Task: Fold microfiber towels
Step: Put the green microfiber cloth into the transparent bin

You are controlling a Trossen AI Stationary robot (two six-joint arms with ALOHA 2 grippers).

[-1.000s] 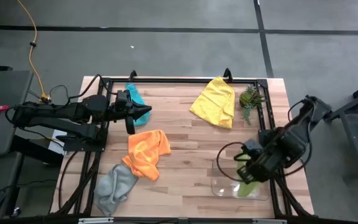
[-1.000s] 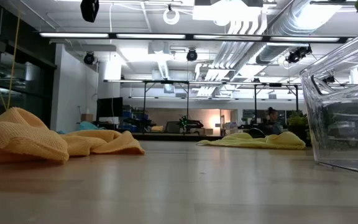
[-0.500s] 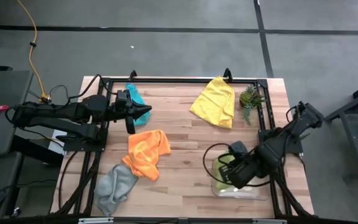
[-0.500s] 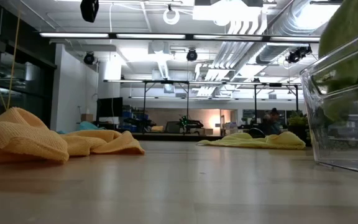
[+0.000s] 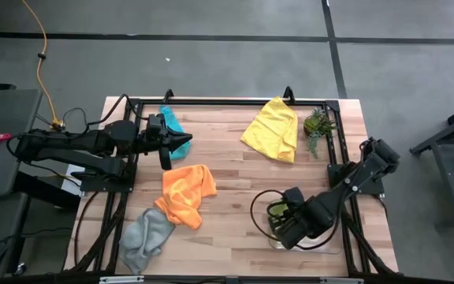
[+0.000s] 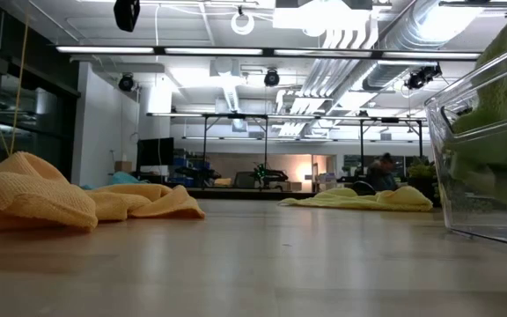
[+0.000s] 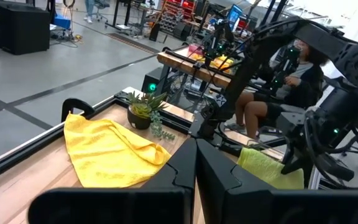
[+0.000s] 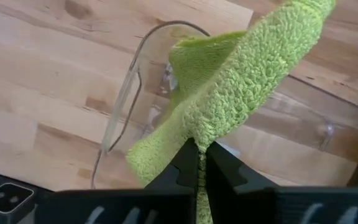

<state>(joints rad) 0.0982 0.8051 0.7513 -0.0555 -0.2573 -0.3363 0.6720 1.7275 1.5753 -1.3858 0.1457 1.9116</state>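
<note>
Pinching the lime green towel (image 8: pixel 229 99) between its pressed-together fingers, the right gripper (image 5: pixel 282 223) now sits at the lower right of the high view, over the left end of the clear tray (image 5: pixel 274 239). A second ago it hung further right, near the tray's middle, so the arm has swept leftward while carrying the cloth. In the low view the green mass now fills the tray's (image 6: pixel 482 132) wall at the right edge, where before only a scrap showed at the top corner. That suggests the towel is being lowered into or dragged across the tray, not spread on the desk (image 5: pixel 235 181) for folding.

The left gripper (image 5: pixel 181 142) waits at the upper left, fingers closed together with nothing between them, beside the teal towel (image 5: pixel 172 126); it has not moved. The orange towel (image 5: pixel 186 193), grey towel (image 5: pixel 146 235) and yellow towel (image 5: pixel 273 130) lie crumpled where they were, so most of the folding seems yet to come.
</note>
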